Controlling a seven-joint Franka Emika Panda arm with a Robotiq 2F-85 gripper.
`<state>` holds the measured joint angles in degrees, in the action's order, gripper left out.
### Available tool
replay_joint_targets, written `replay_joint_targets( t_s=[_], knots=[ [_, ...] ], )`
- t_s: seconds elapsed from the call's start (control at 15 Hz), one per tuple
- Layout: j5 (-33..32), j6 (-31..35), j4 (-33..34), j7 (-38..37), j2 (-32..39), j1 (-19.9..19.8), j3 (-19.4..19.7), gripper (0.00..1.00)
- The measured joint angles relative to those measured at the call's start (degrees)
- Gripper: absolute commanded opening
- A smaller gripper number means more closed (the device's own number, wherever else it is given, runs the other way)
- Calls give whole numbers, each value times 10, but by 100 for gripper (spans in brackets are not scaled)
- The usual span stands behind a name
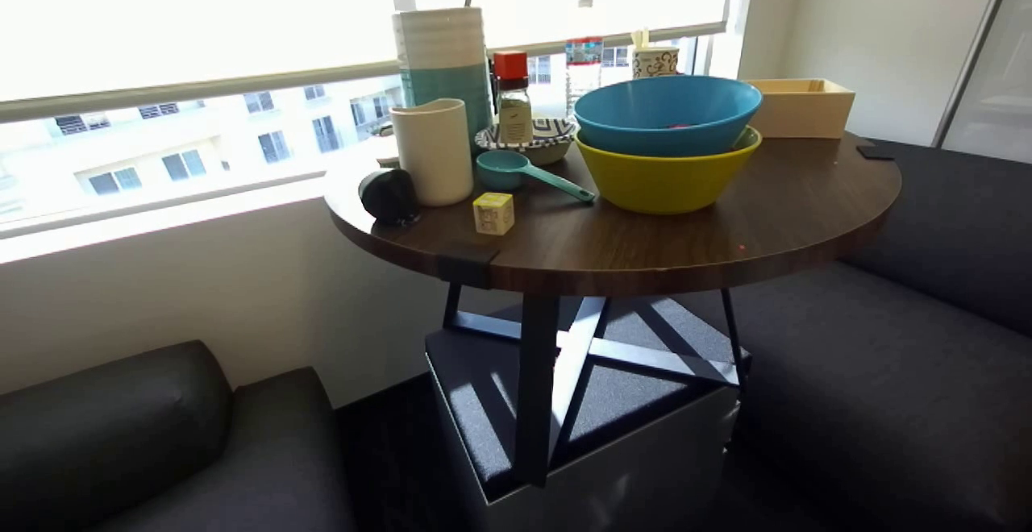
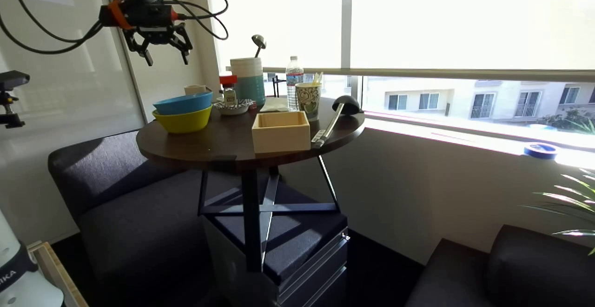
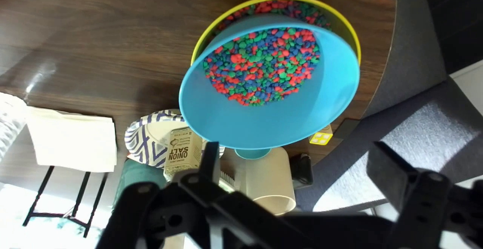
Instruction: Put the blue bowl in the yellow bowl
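The bench (image 1: pixel 814 193) is round, topped in dark wood grain, and I find it crowded. The yellow bowl (image 1: pixel 665 185) stands with a scoop (image 1: pixel 501 171) beside it, handle pointing its way. Near the scoop are a block (image 1: pixel 493 215), a cream cup (image 1: pixel 435 157) and some black thing (image 1: pixel 387 196) I can't make out. A tall jar (image 1: pixel 445 85) stands near the cream cup, a patterned dish (image 1: pixel 556 137) beside it. The box (image 2: pixel 281 132) sits near the edge, a ladle (image 2: pixel 346 104) lying beside it; close by are a paper cup (image 2: pixel 308 100), a bottle (image 2: pixel 294 83) and a napkin (image 2: pixel 275 105). A red speck (image 1: pixel 742 247) lies on bare wood.
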<state>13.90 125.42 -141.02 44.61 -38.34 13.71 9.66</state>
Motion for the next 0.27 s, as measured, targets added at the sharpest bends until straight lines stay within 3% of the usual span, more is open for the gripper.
replay_joint_targets(
  t_s=[0.27],
  knots=[
    [0, 0, 0, 0, 3, -1, -1, 100]
  ],
)
